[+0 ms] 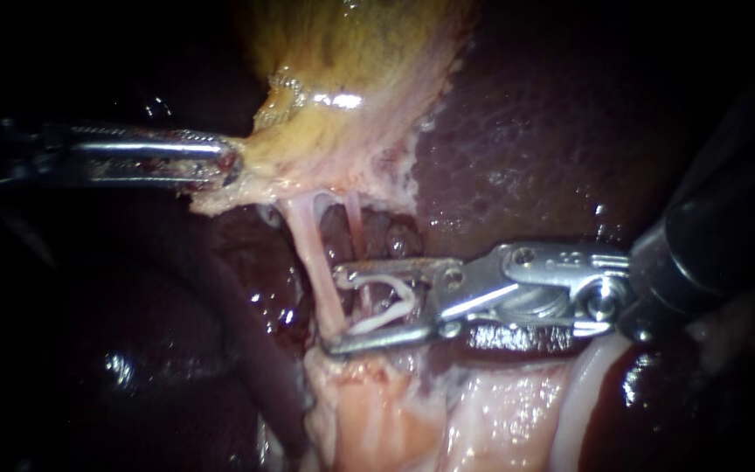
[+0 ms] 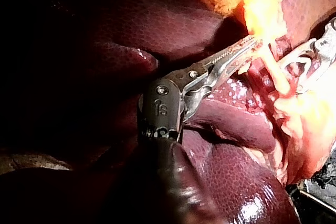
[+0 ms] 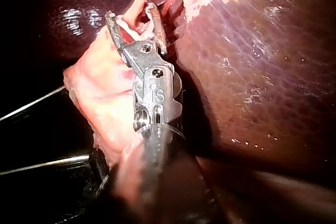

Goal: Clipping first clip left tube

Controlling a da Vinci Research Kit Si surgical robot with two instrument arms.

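My left instrument [image 1: 229, 166] has its end effector pinched on the lower edge of the gallbladder [image 1: 351, 79], holding it off the liver [image 1: 552, 140] so that the two tubes beneath it run straight and taut. That part of the job looks settled.

My right instrument [image 1: 334, 308] comes in from the right with its end effector spread wide. It carries an open white clip [image 1: 377, 322], one leg against each jaw. The left tube [image 1: 308, 249], the thicker pink one, runs down from the gallbladder and crosses right at the mouth of those jaws. The thinner tube [image 1: 353, 218] beside it drops in behind the upper jaw.

From the endoscope I can see that the left tube sits only at the jaw tips, not fully inside the clip. The right wrist view shows pale strands at the mouth.

I judge the approach not yet done and the clip not yet fired, since its legs stand apart and no tube carries a closed clip. What's left is to advance the open clip around the left tube, confirm that only the left tube lies between the legs, squeeze the clip shut, then open and back away.
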